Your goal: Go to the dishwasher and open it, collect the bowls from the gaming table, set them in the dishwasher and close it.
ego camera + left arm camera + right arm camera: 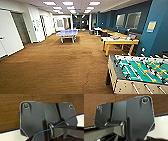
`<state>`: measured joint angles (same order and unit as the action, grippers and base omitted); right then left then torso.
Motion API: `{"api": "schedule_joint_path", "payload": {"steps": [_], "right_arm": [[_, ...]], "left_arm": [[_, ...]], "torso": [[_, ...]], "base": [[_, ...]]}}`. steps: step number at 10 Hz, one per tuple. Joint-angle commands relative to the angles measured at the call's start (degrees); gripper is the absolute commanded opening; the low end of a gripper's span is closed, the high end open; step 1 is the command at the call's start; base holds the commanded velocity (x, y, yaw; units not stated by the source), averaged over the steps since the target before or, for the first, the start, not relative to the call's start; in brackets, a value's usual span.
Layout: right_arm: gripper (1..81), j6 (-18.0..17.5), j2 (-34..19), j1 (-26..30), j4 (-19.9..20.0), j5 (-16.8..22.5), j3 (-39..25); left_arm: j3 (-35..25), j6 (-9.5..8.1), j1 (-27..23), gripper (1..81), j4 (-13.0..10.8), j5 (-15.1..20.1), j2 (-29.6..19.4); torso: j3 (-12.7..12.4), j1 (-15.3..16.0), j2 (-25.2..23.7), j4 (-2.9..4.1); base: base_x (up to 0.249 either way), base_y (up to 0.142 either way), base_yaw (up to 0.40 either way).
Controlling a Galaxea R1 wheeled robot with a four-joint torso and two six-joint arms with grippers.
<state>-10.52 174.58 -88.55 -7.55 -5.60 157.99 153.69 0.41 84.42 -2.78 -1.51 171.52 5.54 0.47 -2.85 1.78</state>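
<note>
Football table (140,72): nearest item, low at the right of the head view; pale wooden body, green field, rods carrying dark and yellow figures, handles along the near side. No bowls can be made out on it.

Carpet (55,65): brown, covering the long open room from the foreground to the far end.

Yellow worktop (120,42): past the football table, along the right side; yellow legs, light top, several small items on it, too blurred to identify.

Blue wall (156,32): at the right, just behind the football table; a pale sign is mounted on it.

Ping-pong table (67,33): blue top, mid-room, well beyond the football table.

White walls and doors (10,32): along the left side.

Ceiling lights (67,3): rows of bright panels overhead.

Dishwasher: nowhere among the items seen in the room.

Claws: both wrist views look past dark robot hardware onto brown wood grain; a blue cable (58,124) crosses the left wrist view. Whether either claw is wide or narrow cannot be told.
</note>
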Motion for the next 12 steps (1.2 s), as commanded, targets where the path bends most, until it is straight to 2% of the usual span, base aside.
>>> {"api": "schedule_joint_path", "payload": {"steps": [1, 12], "right_arm": [[81.1, 0.06, 0.0, 2.45, -0.36, 2.7, -0.33], [81.1, 0.15, 0.27, 2.54, -0.45, 2.69, -0.41]], "left_arm": [[-0.14, 0.55, -2.81, 81.1, -0.3, 3.01, -0.3], [-0.14, 0.47, -2.81, 81.1, -0.21, 3.01, -0.3]], "torso": [[0.0, 0.0, 0.0, 0.0], [0.0, -0.02, 0.0, 0.0]], "base": [[0.114, 0.0, 0.0], [0.114, 0.0, 0.0]]}}
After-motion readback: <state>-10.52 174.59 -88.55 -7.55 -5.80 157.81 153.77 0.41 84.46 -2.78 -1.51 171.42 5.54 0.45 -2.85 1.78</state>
